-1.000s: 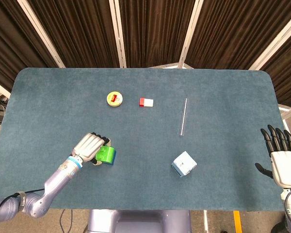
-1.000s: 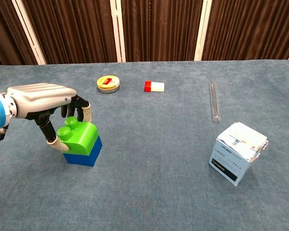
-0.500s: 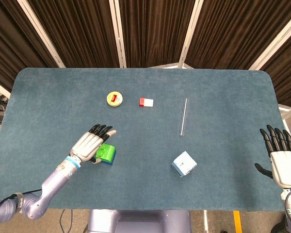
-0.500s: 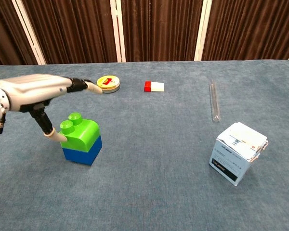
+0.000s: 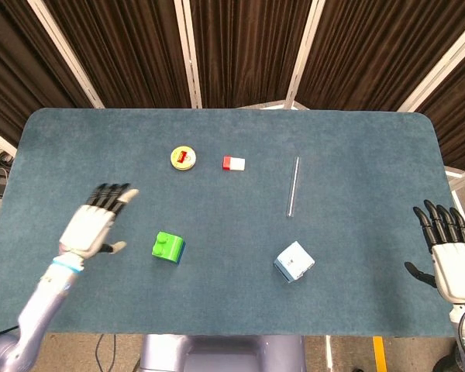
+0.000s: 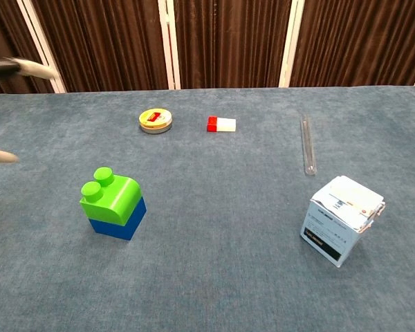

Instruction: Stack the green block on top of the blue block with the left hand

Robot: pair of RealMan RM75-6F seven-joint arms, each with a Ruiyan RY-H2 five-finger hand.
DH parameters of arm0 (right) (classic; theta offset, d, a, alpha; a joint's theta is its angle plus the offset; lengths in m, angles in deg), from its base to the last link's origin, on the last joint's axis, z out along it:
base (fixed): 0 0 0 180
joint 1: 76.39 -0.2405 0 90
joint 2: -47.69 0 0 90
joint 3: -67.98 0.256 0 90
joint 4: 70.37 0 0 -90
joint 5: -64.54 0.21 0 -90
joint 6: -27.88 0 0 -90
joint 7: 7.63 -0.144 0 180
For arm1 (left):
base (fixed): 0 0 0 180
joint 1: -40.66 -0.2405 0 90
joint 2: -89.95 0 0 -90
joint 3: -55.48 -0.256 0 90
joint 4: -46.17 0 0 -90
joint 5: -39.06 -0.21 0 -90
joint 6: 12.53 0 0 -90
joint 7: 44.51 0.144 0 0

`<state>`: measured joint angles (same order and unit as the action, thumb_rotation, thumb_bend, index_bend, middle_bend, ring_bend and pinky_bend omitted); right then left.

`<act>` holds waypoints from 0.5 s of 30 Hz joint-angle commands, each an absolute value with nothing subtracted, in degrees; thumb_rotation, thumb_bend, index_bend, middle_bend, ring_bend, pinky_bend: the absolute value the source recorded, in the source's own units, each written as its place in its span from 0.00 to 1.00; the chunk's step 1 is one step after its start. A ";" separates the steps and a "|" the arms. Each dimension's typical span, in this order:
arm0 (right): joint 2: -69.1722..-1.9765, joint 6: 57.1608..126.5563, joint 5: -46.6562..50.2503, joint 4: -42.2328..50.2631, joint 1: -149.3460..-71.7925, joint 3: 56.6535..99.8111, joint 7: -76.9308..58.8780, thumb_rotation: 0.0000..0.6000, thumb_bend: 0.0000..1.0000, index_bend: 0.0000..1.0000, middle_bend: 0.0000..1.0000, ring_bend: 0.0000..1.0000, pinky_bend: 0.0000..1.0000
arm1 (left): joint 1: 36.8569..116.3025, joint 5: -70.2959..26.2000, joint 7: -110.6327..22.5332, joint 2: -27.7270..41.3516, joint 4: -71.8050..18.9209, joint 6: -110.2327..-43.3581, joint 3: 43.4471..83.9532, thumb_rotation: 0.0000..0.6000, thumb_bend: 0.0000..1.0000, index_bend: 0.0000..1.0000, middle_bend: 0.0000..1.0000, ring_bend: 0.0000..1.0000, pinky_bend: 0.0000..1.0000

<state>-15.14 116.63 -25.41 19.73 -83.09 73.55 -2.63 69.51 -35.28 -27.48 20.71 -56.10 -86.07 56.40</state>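
The green block (image 5: pixel 167 246) (image 6: pixel 109 197) sits on top of the blue block (image 5: pixel 180 250) (image 6: pixel 117 223) near the table's front left. My left hand (image 5: pixel 95 222) hangs to the left of the stack, apart from it, fingers spread and empty. In the chest view only its fingertips (image 6: pixel 21 67) show at the left edge. My right hand (image 5: pixel 448 253) stays at the table's right edge, fingers spread, holding nothing.
A white box (image 5: pixel 294 262) (image 6: pixel 341 219) stands front right. A clear tube (image 5: pixel 293 186) (image 6: pixel 307 145) lies right of centre. A yellow round tin (image 5: pixel 184 158) (image 6: pixel 155 120) and a red-and-white piece (image 5: pixel 233 163) (image 6: pixel 221 124) lie further back.
My left hand has let go of the green block, opened and pulled away to the left. The green block stays on the blue one. The right hand has barely moved.
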 commanded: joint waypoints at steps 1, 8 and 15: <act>-14.93 117.05 -26.48 19.97 -83.21 73.29 -3.43 1.00 0.00 0.00 0.00 0.00 0.00 | 60.85 -39.73 -32.79 24.73 -56.55 -96.91 53.49 1.00 0.00 0.00 0.00 0.00 0.00; -14.93 117.42 -28.37 19.84 -83.48 72.75 -4.18 1.00 0.00 0.00 0.00 0.00 0.00 | 50.95 -42.46 -37.27 25.93 -53.48 -108.49 51.40 1.00 0.00 0.00 0.00 0.00 0.00; -14.90 118.09 -28.68 20.16 -83.26 72.73 -3.83 1.00 0.00 0.00 0.00 0.00 0.00 | 48.82 -43.95 -40.81 27.32 -52.31 -108.82 52.19 1.00 0.00 0.00 0.00 0.00 0.00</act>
